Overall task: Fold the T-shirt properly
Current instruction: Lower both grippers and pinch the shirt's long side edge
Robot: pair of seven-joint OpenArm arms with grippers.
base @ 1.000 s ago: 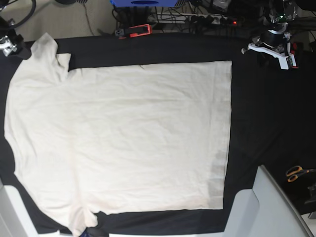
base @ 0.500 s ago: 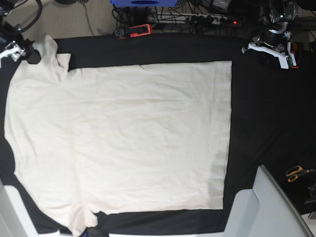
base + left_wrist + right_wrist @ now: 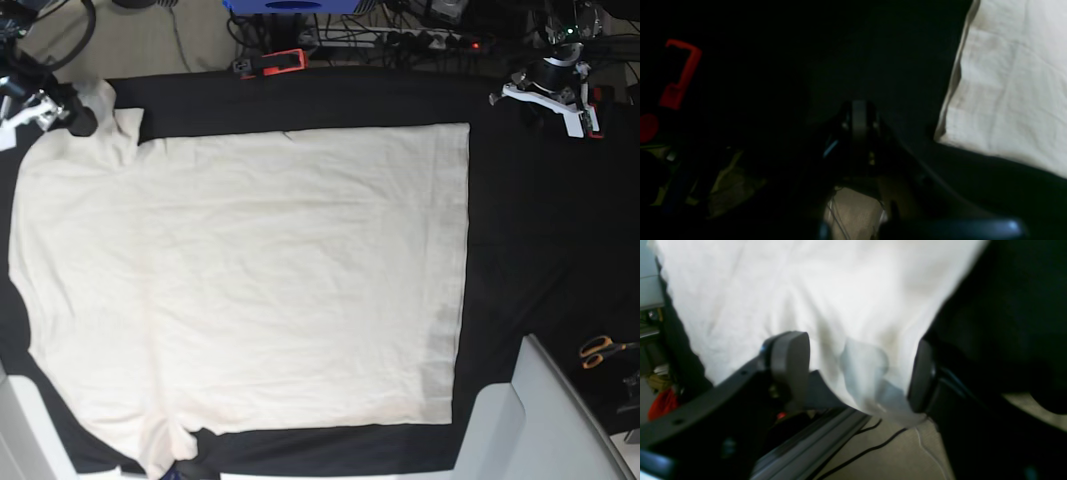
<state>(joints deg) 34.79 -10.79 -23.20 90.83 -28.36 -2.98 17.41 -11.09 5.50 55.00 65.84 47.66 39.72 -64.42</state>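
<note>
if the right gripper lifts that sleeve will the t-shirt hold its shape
Probably not. The T-shirt lies flat with soft wrinkles, so it should drape and sag. The sleeve already curls limply between the right gripper pads. It likely drags across the black tablecloth.

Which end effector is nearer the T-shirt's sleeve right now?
Right. The right end effector straddles the sleeve edge of the T-shirt, jaws apart. The left end effector sits shut over the black tablecloth, off the hem side.
</note>
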